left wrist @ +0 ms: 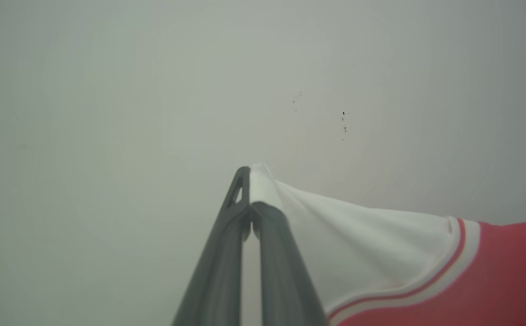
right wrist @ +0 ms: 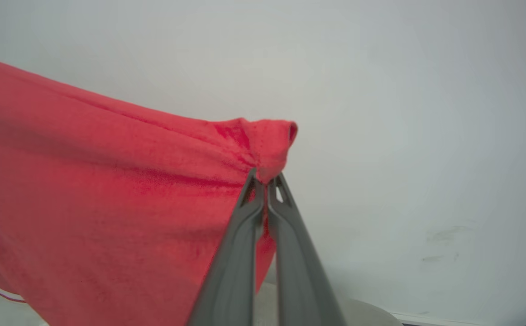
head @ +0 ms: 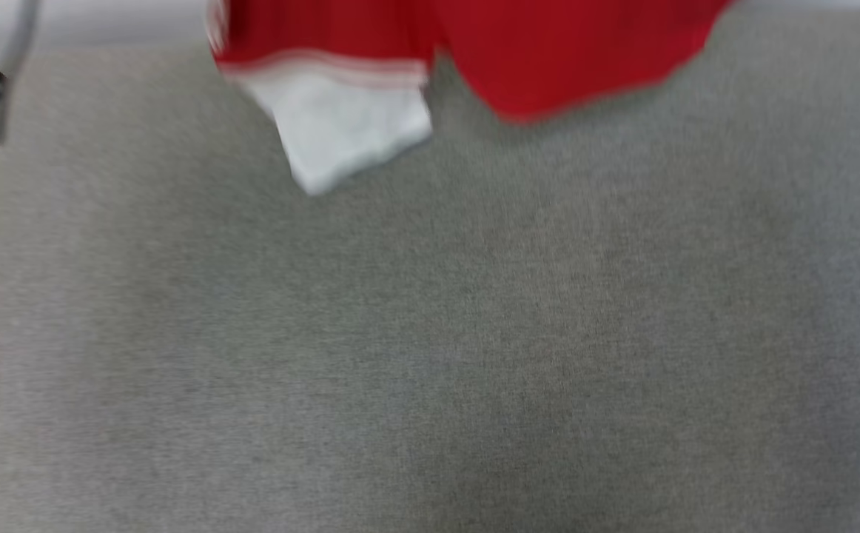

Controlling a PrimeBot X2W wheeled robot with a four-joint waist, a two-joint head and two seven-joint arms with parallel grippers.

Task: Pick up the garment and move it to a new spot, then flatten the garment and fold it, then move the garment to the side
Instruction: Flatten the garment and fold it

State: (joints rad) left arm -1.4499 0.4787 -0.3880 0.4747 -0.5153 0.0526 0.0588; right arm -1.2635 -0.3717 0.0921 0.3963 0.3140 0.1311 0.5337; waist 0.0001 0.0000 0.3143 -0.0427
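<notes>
Cloth held at two points: the garment (head: 563,52), a red jersey shirt, hangs stretched between the robot's two arms along the middle of the far edge of the grey worktop (head: 430,355). Its white sleeve (head: 341,126), set off by red-and-white striped trim (head: 326,70), dangles lowest, to the left of the red body. The head view is smeared, so it is unclear whether the sleeve's tip brushes the worktop or hangs just clear of it.

The left tool (left wrist: 250,188) is clamped on the edge of the white sleeve. Its two dark fingers are pressed together, with a fold of white fabric standing up at the tips. From there the sleeve runs toward the right of the left wrist view, into the striped band and the red body.

The right tool (right wrist: 266,180) is closed on a bunched corner of plain red fabric. The fabric puckers above the fingertips and spreads in a taut sheet toward the left of the right wrist view. A pale wall (right wrist: 403,113) stands behind the grip.

Toward the far left of the worktop a blurred grey bar (head: 15,44) shows with a dark cable beside it.
</notes>
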